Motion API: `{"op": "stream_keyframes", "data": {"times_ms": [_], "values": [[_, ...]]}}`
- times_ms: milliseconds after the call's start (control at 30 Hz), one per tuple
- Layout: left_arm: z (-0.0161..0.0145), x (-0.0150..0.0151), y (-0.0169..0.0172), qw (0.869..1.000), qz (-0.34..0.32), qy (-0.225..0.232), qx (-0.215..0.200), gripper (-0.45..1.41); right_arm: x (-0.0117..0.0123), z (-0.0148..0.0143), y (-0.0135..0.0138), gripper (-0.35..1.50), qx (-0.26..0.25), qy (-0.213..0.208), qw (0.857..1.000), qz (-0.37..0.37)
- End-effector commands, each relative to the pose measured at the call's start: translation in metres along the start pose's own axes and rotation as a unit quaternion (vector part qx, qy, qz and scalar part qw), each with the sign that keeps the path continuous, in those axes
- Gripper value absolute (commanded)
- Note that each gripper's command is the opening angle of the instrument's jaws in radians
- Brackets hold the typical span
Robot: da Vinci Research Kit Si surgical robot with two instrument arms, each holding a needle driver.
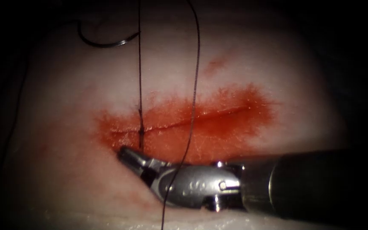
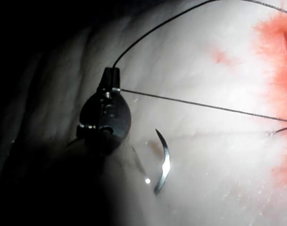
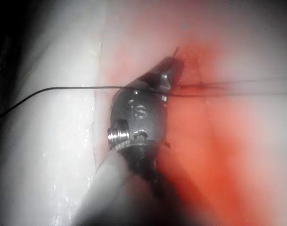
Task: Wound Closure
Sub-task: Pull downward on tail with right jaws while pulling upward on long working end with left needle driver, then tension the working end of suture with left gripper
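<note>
Curved needle (image 1: 103, 42) is lying free on the pale tissue (image 1: 64, 127), well above the cut (image 1: 184, 121) toward its left end, not in the tissue, held by neither tool. In the left wrist view the needle (image 2: 163, 162) is resting flat just beside the left tool (image 2: 111, 75).

Thread (image 1: 140, 76) is running taut from above down to a stitch at the left part of the cut, ending near the right tool's tip. A second strand (image 1: 194, 85) is crossing the cut further right and passing over the right tool's body.

Left tool's jaws are sitting closed on the thread (image 2: 190, 101); one strand is stretching tight from them toward the red fluid (image 2: 275, 42), another is arching away over the tissue.

Right tool (image 1: 126, 155) is coming in from the right, lying low along the near edge of the red fluid (image 1: 218, 123), tip by the stitch. Its jaws are looking closed; whether they are pinching the thread (image 3: 63, 88) there, cannot tell. Right tool (image 3: 169, 68) is showing thread crossing over its body.
</note>
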Motion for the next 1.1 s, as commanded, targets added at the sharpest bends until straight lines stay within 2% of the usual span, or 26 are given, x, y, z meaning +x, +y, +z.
{"op": "stream_keyframes", "data": {"times_ms": [33,100,133,167,200,233,267,333,367,600,633,700,767,900,933,1100], "values": [[0.0006,-0.0001,-0.0002,1.000,0.001,0.001,-0.001,-0.45,-0.0003,0.0004,-0.0001,-0.35,-0.013,0.010,1.000,0.008],[0.0004,-0.0002,-0.0001,1.000,0.001,0.002,-0.002,-0.45,-0.0002,0.0001,0.0004,-0.35,-0.034,0.022,0.999,0.027],[0.0003,-0.0001,-0.0001,1.000,0.001,0.002,-0.003,-0.45,-0.0001,0.0001,0.0005,-0.06,-0.038,0.026,0.998,0.034],[0.0003,-0.0001,-0.0001,1.000,0.001,0.002,-0.003,-0.45,-0.0001,0.0001,0.0005,-0.06,-0.038,0.026,0.998,0.034],[0.0000,0.0000,0.0003,1.000,0.000,0.004,-0.007,-0.45,0.0001,0.0000,0.0010,0.54,-0.043,0.038,0.997,0.059],[-0.0003,0.0002,0.0006,1.000,-0.002,0.012,-0.016,-0.45,0.0004,-0.0002,0.0014,0.99,-0.045,0.045,0.995,0.075],[-0.0006,0.0005,0.0009,1.000,-0.006,0.018,-0.024,-0.45,0.0006,-0.0003,0.0017,1.13,-0.045,0.048,0.994,0.083],[-0.0011,0.0010,0.0014,0.999,-0.013,0.024,-0.032,-0.45,0.0009,-0.0007,0.0021,1.15,-0.045,0.054,0.993,0.091],[-0.0022,0.0022,0.0020,0.998,-0.026,0.037,-0.047,-0.45,0.0014,-0.0016,0.0029,1.20,-0.048,0.062,0.990,0.113],[-0.0054,0.0058,0.0028,0.994,-0.063,0.064,-0.070,-0.45,0.0024,-0.0045,0.0044,1.18,-0.035,0.060,0.987,0.146],[-0.0066,0.0071,0.0032,0.992,-0.073,0.073,-0.073,-0.45,0.0026,-0.0055,0.0052,1.15,-0.029,0.055,0.983,0.173],[-0.0072,0.0077,0.0034,0.991,-0.078,0.077,-0.073,-0.45,0.0027,-0.0059,0.0056,1.13,-0.028,0.051,0.981,0.186],[-0.0092,0.0102,0.0042,0.989,-0.094,0.085,-0.080,-0.45,0.0033,-0.0068,0.0083,0.98,-0.017,0.028,0.970,0.239],[-0.0105,0.0120,0.0046,0.987,-0.105,0.089,-0.084,-0.45,0.0037,-0.0064,0.0104,0.91,-0.018,0.013,0.960,0.278],[-0.0112,0.0130,0.0047,0.985,-0.115,0.093,-0.085,-0.45,0.0038,-0.0057,0.0114,0.91,-0.015,-0.010,0.953,0.301],[-0.0120,0.0150,0.0052,0.985,-0.117,0.093,-0.088,-0.45,0.0035,-0.0035,0.0124,0.91,-0.011,-0.040,0.949,0.311]]}}
